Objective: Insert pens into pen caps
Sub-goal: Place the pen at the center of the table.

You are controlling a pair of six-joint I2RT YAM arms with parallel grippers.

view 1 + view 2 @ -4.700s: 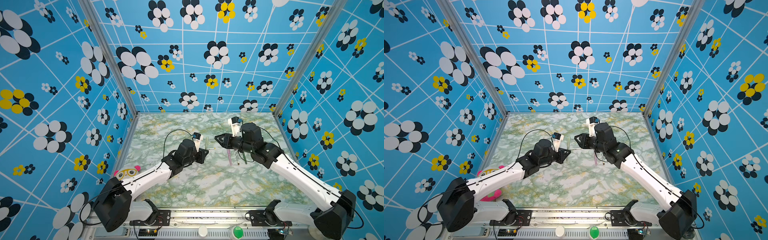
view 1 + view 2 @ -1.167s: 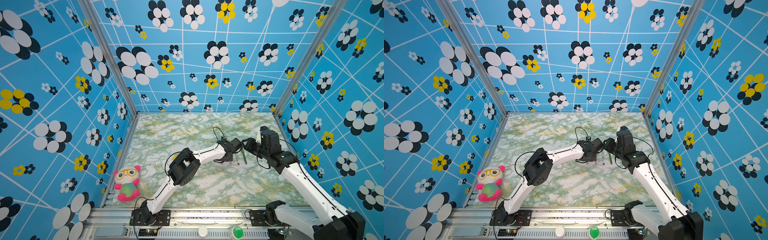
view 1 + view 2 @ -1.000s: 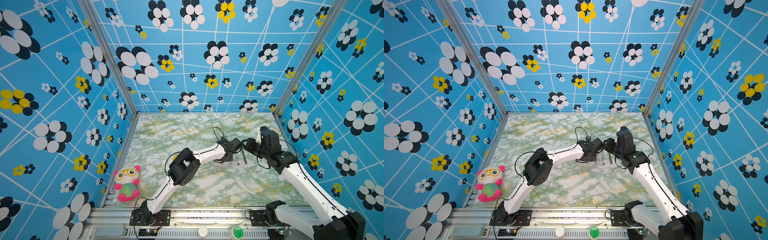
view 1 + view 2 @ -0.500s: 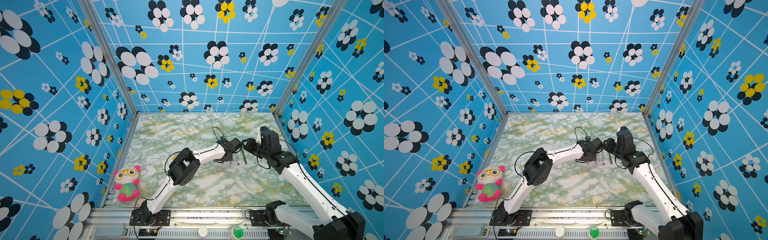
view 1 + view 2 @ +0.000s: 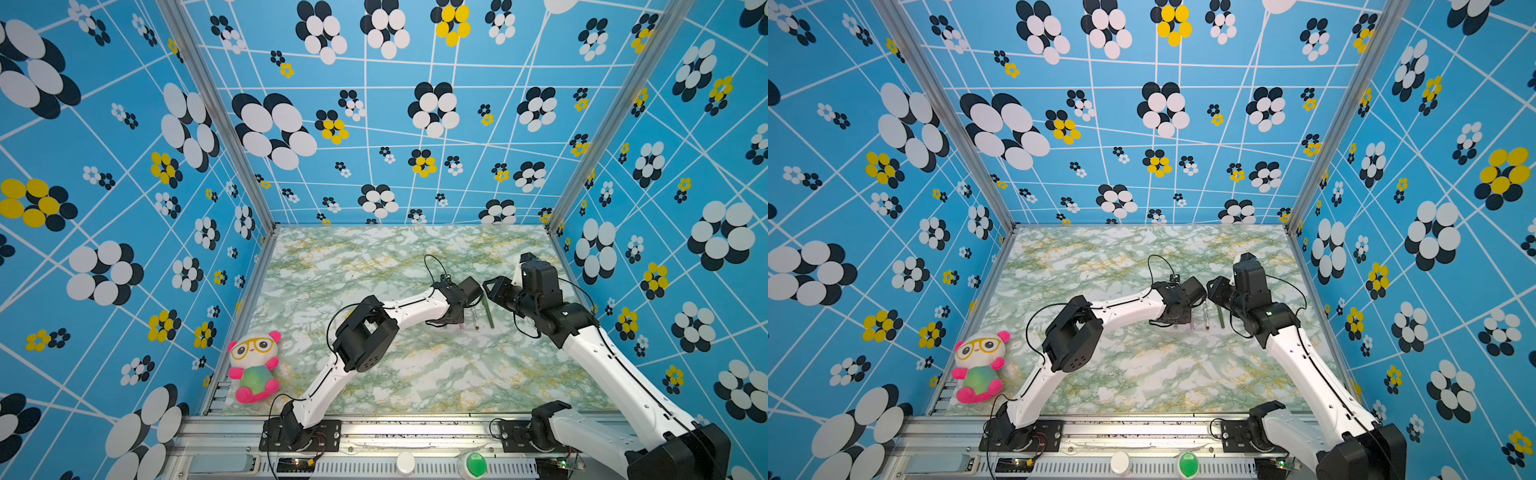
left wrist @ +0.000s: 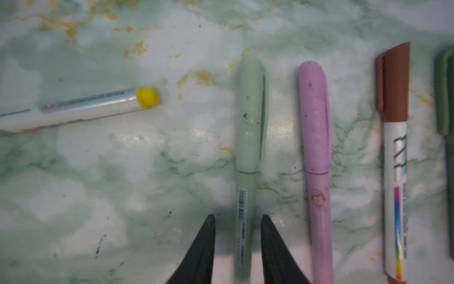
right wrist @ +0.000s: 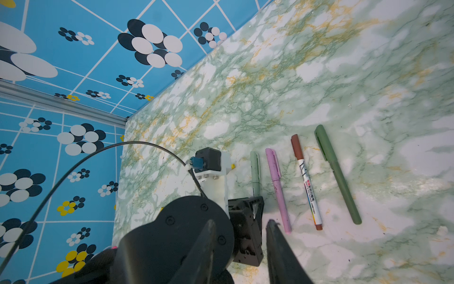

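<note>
Four capped pens lie side by side on the marble table: a pale grey-green pen, a pink pen, a white pen with a brown cap and a dark green pen. A white pen with a yellow end lies apart from them, its other end out of frame. My left gripper is open and straddles the pale grey-green barrel, with a gap on each side. My right gripper is open and empty, just to the right of the left wrist. In a top view the pens lie between the two grippers.
A plush panda sits at the table's front left corner. Patterned blue walls close in three sides, and the right one is near the right arm. The left wrist's black cable arcs up beside the pens.
Over the last seconds my left arm has stretched out to the right and come down over the row of pens, while the right gripper drew back to the right. In the last second only the left arm has moved, slightly.
</note>
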